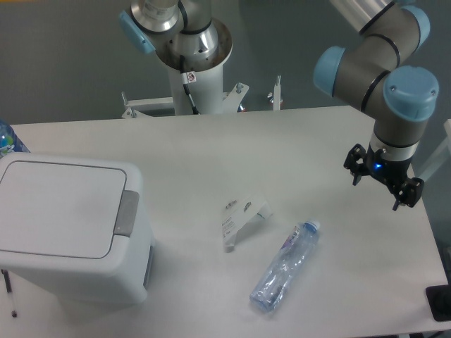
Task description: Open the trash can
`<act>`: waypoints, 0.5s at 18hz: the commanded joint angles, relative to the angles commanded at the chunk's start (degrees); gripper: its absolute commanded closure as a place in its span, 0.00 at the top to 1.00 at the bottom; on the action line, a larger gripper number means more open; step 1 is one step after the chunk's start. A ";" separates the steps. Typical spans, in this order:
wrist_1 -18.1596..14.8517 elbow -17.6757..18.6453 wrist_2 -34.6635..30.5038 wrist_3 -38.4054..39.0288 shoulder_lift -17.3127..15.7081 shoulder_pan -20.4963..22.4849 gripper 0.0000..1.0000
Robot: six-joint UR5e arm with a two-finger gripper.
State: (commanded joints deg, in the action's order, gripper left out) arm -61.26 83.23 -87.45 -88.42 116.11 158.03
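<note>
At the far left edge a part of a blue-labelled bottle [5, 138] shows, just behind the trash can [67, 229]. The white trash can stands on the left front part of the counter [296, 141]. Its lid [60, 208] is flat and shut, with a grey latch strip [127, 212] at its right edge. To the right, near the middle of the counter, lies a small clear plastic package [242, 218]. Just beside it, more to the front, an empty clear water bottle [284, 266] lies on its side, with the cap pointing to the back right. Far right, well apart from the trash can, the hand [377, 191] hangs above the counter. Its two fingers are spread and hold nothing.
</note>
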 joint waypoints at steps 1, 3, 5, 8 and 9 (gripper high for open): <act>-0.09 0.44 0.09 0.00 -0.18 0.00 1.00; 0.00 2.02 2.45 0.00 -1.05 0.00 1.00; 0.17 3.95 5.87 1.31 -2.19 0.17 1.00; 0.35 5.01 7.29 13.31 -2.90 -1.22 1.00; 0.44 4.84 7.30 17.19 -2.99 -2.36 1.00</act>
State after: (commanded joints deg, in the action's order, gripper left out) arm -60.82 88.07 -80.16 -71.23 113.12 155.67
